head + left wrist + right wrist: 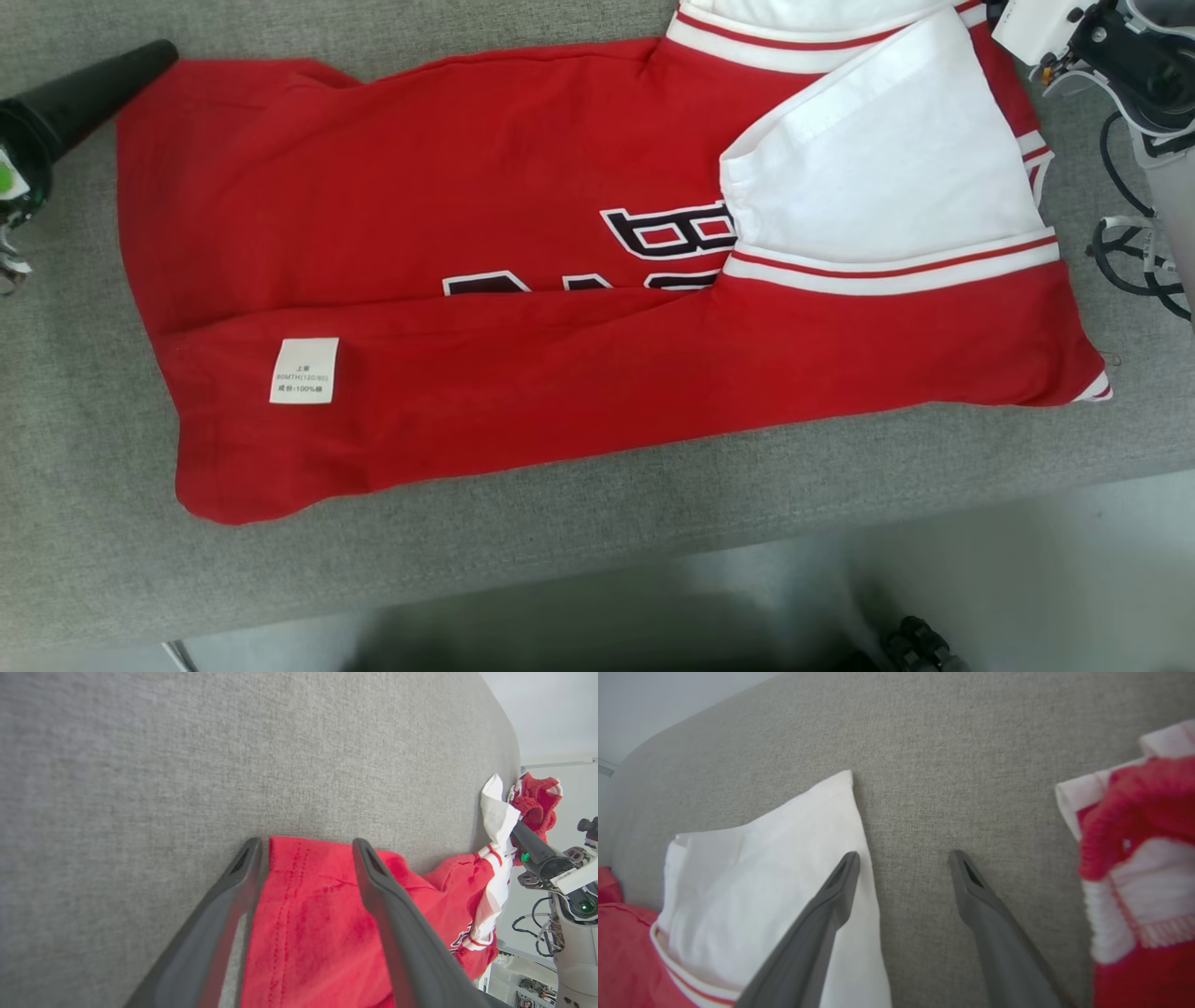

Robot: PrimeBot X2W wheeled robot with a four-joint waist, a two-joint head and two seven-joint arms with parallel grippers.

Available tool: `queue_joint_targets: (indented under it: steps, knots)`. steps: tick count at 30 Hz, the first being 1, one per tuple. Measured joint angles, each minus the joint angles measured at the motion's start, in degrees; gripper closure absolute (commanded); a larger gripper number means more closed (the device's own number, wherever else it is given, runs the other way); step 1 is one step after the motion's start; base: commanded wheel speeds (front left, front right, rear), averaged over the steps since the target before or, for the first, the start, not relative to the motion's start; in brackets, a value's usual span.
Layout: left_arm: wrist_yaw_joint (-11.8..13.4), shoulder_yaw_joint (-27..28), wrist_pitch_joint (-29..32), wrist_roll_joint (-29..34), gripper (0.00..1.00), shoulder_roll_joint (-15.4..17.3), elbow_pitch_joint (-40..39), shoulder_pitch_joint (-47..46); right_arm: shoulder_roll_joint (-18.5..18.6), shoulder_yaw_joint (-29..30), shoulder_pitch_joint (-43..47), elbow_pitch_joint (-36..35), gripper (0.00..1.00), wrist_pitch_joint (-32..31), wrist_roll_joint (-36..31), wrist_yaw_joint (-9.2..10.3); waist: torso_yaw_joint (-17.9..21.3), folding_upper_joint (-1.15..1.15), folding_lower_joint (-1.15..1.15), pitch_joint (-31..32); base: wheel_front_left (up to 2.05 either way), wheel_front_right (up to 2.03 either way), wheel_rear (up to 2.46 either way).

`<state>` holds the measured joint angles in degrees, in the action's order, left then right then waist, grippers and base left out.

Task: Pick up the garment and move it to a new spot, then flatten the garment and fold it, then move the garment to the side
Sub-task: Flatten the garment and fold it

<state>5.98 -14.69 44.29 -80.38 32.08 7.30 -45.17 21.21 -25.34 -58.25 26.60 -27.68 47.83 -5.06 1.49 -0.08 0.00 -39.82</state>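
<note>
The wide grey fabric-covered surface [84,448] carries the red jersey garment with dark lettering [485,187], which lies spread long across the middle of it. Its near long edge is already turned up over the body. The white short sleeve [887,168] is laid in over the chest, and the small white care label [304,371] shows on the turned part.

I judge the fold is half done and the far long edge is next. The left gripper [306,844] has its fingers apart, astride the far hem corner. The right gripper [903,856] also has its fingers apart, one over the white sleeve and one over bare grey fabric. Whether any finger touches the cloth I cannot tell.

To do this well, both should pinch all layers at the very edge. They should then lift low and travel toward the near side at one pace, so the crease stays straight and the sleeve is not dragged out.
</note>
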Motion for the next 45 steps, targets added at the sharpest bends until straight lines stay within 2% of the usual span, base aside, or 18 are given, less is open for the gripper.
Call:
queue_joint_targets:
  steps: [8, 9, 10, 12, 45]
  knots:
    - [-0.51, -1.18, 1.05, 0.0, 0.0, -0.01, -0.85, 0.55, -0.01, -0.33, -0.37, 1.64, 0.0, 0.75, 0.0, -0.57, -0.51, 0.0, 0.0, 0.35, 0.0, 0.0, 0.0]
    - [-0.51, -1.31, 1.05, 0.0, 0.2, -0.01, -0.83, 0.57, -0.02, -0.41, -0.39, 1.77, 0.0, 0.75, 0.0, -0.59, -0.55, 0.0, 0.0, 0.41, 0.0, 0.0, 0.0]
    - [-0.51, -1.44, 1.07, 0.0, 0.53, 0.0, -0.8, 0.6, -0.03, -0.49, -0.41, 1.93, 0.0, 0.76, 0.0, -0.7, -0.58, 0.0, 0.0, 0.48, 0.0, 0.0, 0.0]
    - [-0.51, -1.6, 1.4, 0.18, 1.0, 0.0, -0.7, 0.92, -0.05, -0.65, -0.5, 2.3, 0.0, 0.92, 0.0, -0.94, -0.63, 0.0, 0.0, 0.62, 0.0, 0.0, 0.0]
    - [-0.51, -2.75, 1.51, 0.51, 1.0, -0.31, -0.36, 3.63, -1.48, -4.99, -1.04, 4.01, 0.0, -1.15, 1.71, -1.93, -0.58, 0.0, 0.0, 2.8, 0.0, 0.0, 0.0]
